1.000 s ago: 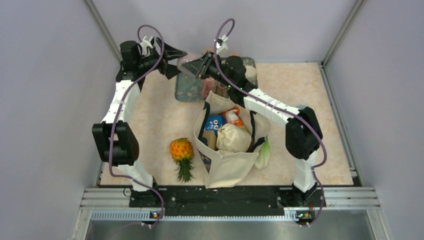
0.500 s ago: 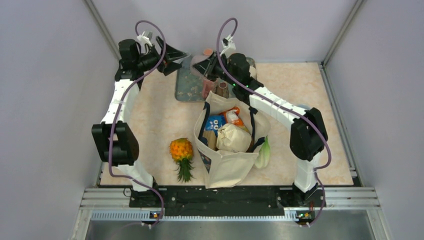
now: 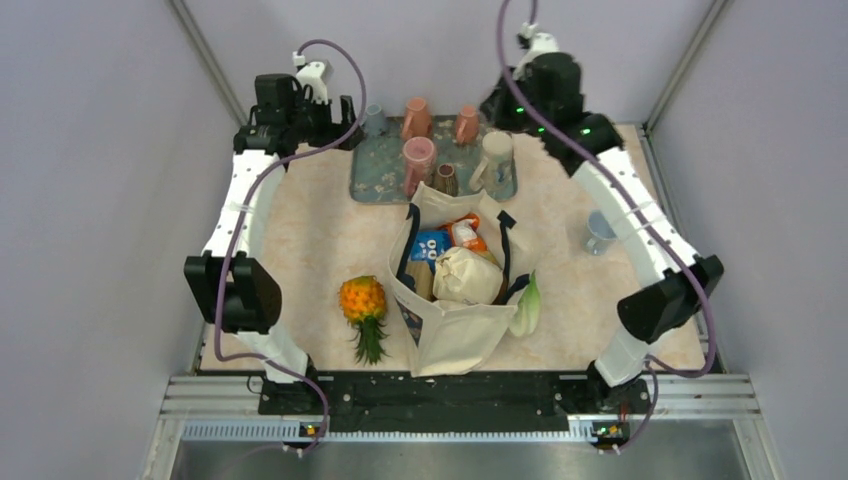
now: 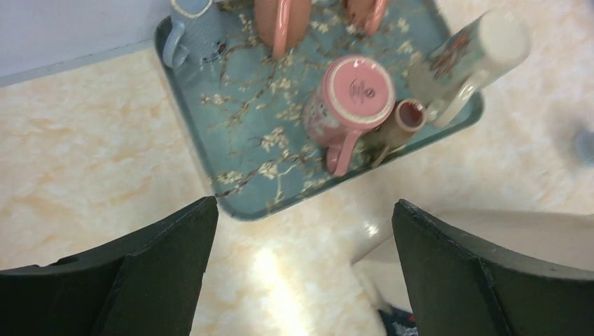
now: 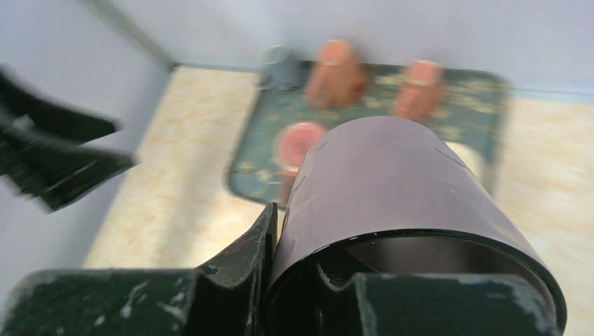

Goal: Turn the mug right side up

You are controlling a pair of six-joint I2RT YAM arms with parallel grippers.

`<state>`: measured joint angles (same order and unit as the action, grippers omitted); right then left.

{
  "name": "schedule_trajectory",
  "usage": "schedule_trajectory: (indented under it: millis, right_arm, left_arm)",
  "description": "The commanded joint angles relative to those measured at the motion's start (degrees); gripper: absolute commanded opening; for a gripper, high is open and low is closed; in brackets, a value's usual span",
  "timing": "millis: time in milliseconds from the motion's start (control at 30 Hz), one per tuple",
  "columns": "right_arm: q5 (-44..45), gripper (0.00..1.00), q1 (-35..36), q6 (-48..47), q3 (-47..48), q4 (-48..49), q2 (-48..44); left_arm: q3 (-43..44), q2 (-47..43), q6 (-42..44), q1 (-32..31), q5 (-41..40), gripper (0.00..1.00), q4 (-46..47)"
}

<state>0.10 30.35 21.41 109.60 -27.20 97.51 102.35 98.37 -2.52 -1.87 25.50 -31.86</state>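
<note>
Right arm reaching up to the far wall, right gripper (image 5: 288,260) clamped on wall of pinkish mauve mug (image 5: 392,182), visible only in wrist view, left gripper (image 4: 302,217) fingers wide apart above tray (image 4: 245,140)

Left hand (image 4: 305,206) spread wide; right hand (image 5: 291,259) clamped tight.

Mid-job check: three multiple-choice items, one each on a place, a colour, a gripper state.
1. Relative to the tote bag, the pineapple lies: A) inside B) left C) right
2. The mug in the right gripper is: A) pink B) white C) dark
3. The left gripper is: A) open, empty B) shut on a mug C) out of view
Answers: B, it lies on the table beside the bag; A, its wall looks pinkish mauve; A, fingers spread over the tray, nothing between.
</note>
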Motion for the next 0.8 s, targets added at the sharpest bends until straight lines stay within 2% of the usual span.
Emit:
schedule_trajectory:
  millis: [0, 100, 300, 433, 567, 767]
  right_arm:
    - [0.33, 0.0, -13.15, -5.02, 3.52, -20.09, -4.74]
    - [-1.57, 0.0, -19.33, -7.54, 2.45, -26.38, -4.37]
    - [2.14, 0.0, -31.0, -10.47, -0.43, -32.68, -4.57]
    - [2.95, 0.0, -40.88, -10.29, -8.89, -32.63, -6.94]
    - [8.81, 0.0, -47.29, -10.97, -18.53, -31.07, -7.5]
    - [1.49, 0.0, -55.41, -9.02, -31.45, -22.66, -11.3]
  left_arm:
    - [-1.02, -0.1, 12.09, -0.38, -4.36, 0.99, -4.29]
    - [-1.98, 0.9, 12.22, -0.39, -2.98, 0.99, -4.28]
    - [-2.68, 2.5, 12.36, -0.42, -3.61, 0.98, -4.27]
    - [-4.29, 2.65, 12.89, -0.42, -3.73, 0.97, -4.01]
    - [-5.49, 2.69, 13.28, -0.42, -3.17, 0.97, -3.83]
    - [-6.9, 2.56, 14.12, -0.42, -2.86, 0.97, -3.76]
